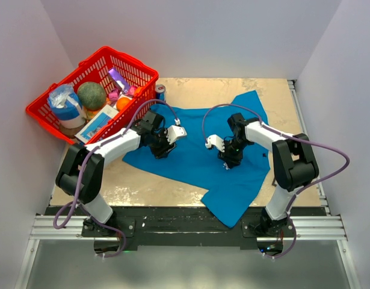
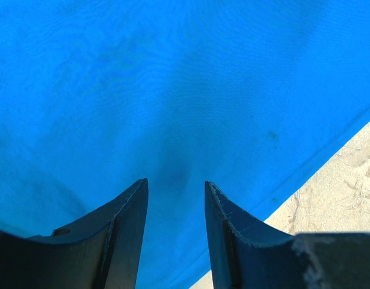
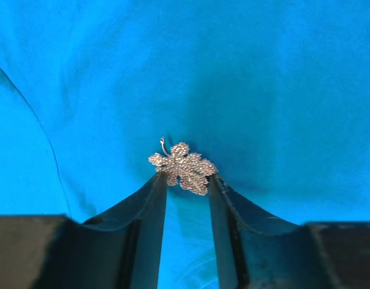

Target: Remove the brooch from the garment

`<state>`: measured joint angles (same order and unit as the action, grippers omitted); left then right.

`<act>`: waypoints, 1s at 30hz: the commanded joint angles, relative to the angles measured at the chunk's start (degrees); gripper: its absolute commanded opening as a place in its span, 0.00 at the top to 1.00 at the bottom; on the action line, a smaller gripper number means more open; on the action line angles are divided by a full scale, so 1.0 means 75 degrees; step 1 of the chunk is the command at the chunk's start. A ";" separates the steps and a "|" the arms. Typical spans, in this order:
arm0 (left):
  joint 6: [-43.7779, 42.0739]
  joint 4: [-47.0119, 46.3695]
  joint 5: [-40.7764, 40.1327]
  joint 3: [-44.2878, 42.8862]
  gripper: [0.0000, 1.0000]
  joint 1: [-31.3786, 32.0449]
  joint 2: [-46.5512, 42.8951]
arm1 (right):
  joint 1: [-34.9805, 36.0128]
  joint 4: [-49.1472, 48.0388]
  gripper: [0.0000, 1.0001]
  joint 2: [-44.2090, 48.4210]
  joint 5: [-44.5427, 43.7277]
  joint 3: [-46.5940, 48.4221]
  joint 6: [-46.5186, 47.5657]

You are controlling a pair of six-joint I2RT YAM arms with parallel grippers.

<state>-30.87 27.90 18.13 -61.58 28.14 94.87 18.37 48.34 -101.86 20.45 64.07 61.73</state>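
Note:
The garment [image 1: 191, 150], a bright blue T-shirt, lies spread over the middle of the table and fills both wrist views [image 2: 172, 90] [image 3: 263, 72]. The brooch [image 3: 183, 167], a small silvery sparkly leaf-like cluster, sits on the cloth right at my right gripper's [image 3: 188, 177] tips, its edges touching both fingers. In the top view the right gripper [image 1: 228, 161] is down on the shirt's middle and the brooch shows just below its fingertips. My left gripper [image 1: 160, 150] stands on the shirt's left part, its jaws [image 2: 175, 183] apart with only flat cloth between them.
A red basket [image 1: 121, 57] with several groceries stands at the back left, a small can [image 1: 160, 91] beside it. Bare tan tabletop [image 1: 172, 189] shows in front of the shirt and at the lower right of the left wrist view [image 2: 347, 180]. White walls enclose the table.

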 commanded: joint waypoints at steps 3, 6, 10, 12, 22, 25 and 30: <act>-0.0044 -0.0181 0.0079 -0.0098 0.53 -0.0084 0.0042 | 0.0047 0.0235 0.65 -0.0141 0.0227 0.0269 0.0101; -0.0044 -0.0181 0.0090 -0.0109 0.53 -0.0084 0.0066 | 0.0070 -0.0128 0.56 -0.0012 0.0227 0.0188 -0.0028; -0.0044 -0.0181 0.0079 -0.0109 0.53 -0.0084 0.0077 | 0.0140 -0.0176 0.55 -0.0128 0.0238 0.0257 -0.0040; -0.0055 -0.0181 0.0079 -0.0098 0.53 -0.0084 0.0089 | 0.0152 -0.0093 0.59 -0.0211 0.0285 0.0351 -0.0040; -0.0021 -0.0193 0.0067 -0.0016 0.53 -0.0096 0.0089 | 0.0316 -0.0187 0.87 0.0116 0.0274 0.0293 -0.0157; -0.0009 -0.0216 0.0079 0.0008 0.52 -0.0096 0.0101 | 0.0316 -0.0023 0.94 0.0351 0.0274 0.0305 -0.0099; 0.0026 -0.0275 0.0137 0.0008 0.53 -0.0108 0.0136 | 0.0316 0.0234 0.98 0.0691 0.0204 0.0421 -0.0017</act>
<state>-30.83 27.57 18.15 -61.58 27.77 95.72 20.25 49.15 -99.88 20.71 65.73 60.55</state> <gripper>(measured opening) 0.474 0.069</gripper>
